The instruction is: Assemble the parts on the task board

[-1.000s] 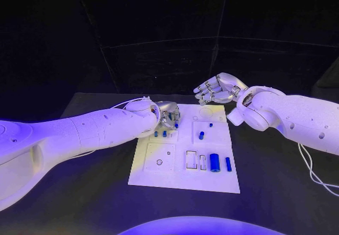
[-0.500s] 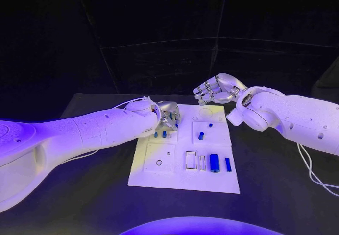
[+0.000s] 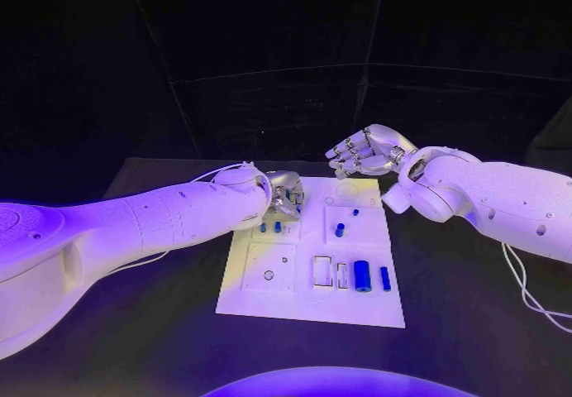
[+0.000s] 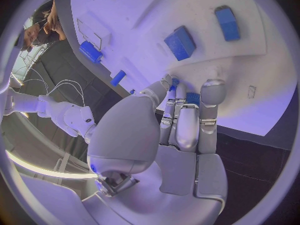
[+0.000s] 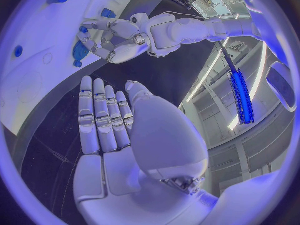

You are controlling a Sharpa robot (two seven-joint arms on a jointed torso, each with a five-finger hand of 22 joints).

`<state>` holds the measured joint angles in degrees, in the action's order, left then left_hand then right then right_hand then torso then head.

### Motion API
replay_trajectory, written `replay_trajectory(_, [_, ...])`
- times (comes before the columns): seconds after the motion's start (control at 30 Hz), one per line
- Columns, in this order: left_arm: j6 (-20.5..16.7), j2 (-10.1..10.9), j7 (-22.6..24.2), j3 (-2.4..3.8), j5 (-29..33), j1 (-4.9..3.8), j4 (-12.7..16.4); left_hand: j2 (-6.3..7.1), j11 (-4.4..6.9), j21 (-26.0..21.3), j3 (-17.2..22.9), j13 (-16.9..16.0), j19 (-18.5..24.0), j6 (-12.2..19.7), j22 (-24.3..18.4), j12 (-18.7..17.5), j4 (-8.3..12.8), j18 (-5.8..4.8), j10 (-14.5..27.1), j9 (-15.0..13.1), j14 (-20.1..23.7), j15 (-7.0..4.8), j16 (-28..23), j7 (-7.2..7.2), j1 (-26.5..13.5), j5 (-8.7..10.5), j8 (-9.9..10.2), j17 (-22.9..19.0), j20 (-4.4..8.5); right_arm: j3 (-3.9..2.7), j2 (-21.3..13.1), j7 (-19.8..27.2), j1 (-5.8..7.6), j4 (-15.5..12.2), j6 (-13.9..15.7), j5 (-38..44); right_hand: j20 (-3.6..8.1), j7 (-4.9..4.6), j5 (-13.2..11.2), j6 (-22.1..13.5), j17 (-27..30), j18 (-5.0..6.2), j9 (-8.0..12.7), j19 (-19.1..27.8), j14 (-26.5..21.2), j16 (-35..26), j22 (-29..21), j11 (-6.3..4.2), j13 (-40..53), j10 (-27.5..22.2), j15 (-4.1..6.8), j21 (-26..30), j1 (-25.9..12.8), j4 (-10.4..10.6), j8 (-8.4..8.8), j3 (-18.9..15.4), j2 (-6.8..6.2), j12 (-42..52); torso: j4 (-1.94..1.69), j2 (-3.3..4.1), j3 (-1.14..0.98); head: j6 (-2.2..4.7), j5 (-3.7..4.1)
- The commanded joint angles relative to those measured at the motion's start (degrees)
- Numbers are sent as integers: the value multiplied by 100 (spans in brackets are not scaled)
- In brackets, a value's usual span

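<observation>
Task board: left hand fingers curled over blue part, grip unclear; right hand open, empty.

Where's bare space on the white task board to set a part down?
Free: the near strip of the white task board, below the blue cylinders and rectangular slots. Crowded: the far left corner, where the silver left hand sits over small blue pegs. The silver right hand hovers past the far edge.

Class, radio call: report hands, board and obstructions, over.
Left hand fingers down on task board among blue parts; grasp unclear. Right hand open, hovering beyond board. Nothing obstructing.
</observation>
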<state>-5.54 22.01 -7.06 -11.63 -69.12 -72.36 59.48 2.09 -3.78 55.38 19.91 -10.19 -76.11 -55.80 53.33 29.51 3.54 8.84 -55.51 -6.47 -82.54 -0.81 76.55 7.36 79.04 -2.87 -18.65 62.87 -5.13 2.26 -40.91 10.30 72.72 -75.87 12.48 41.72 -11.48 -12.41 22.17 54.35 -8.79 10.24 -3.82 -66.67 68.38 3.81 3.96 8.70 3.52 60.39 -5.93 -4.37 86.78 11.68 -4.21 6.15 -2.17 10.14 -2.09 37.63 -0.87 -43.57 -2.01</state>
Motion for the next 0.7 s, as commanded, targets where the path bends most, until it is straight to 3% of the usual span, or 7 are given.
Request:
replay_trajectory(0.03, [271,-7,35,-9,52,9,-23,-134,27,53,75,21,-61,-121,49,26,-23,-85,-102,2,-55,-9,41,-26,-23,16,-43,5,0,-3,9,63,10,-3,-10,6,8,-1,-23,38,5,21,-2,15,14,-1,1,5,2,19,26,37,-38,4,-16,30,-18,-6,-5,-2,2,-7,11])
replay_trajectory(0.23, [224,5,70,-9,62,10,-29,-177,65,137,202,87,-95,-214,139,-46,38,-102,-223,17,-78,-50,68,-46,41,19,-24,29,44,-3,9,65,10,-2,-8,6,8,1,-20,42,9,21,-2,14,16,0,1,3,2,22,27,37,-41,5,-17,46,-16,-5,-4,-1,3,-13,7])
replay_trajectory(0.47, [-29,70,283,-6,261,10,16,-89,34,203,280,201,-127,-208,209,-210,67,-123,-314,73,-89,-36,62,1,-26,19,88,-10,52,-3,-3,68,9,-8,0,6,8,1,-20,42,9,21,-2,14,16,0,1,3,2,22,27,37,-41,5,-17,47,-16,-5,0,-5,2,2,20])
replay_trajectory(0.7, [-266,257,531,15,425,-6,251,12,18,220,379,329,-135,-264,235,-394,119,-125,-438,131,-94,-24,42,21,-82,19,202,-79,43,-3,-23,68,8,-18,13,6,9,3,-18,45,12,21,-2,13,17,-1,1,2,2,22,29,37,-41,3,-18,60,-16,-5,-11,-7,4,12,28])
